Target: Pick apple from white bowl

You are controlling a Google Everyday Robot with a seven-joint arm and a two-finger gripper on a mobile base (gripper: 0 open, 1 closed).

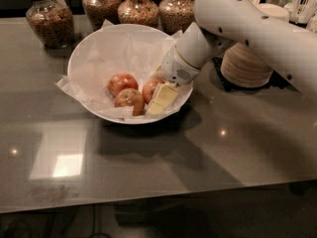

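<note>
Fingers (pixel 164 97) of the gripper (pixel 158 103) sit low in the white bowl (pixel 133 120), right side, against the orange-red apple (pixel 150 89); open or closed, can't tell. Nothing lifted yet, so grasp and lift both look pending. Target apple (pixel 122 82), round, smooth, evenly red-pink, lies just left on the crumpled paper liner (pixel 114 48). Bowl is wide and shallow, on a glossy grey counter (pixel 223 148).
</note>
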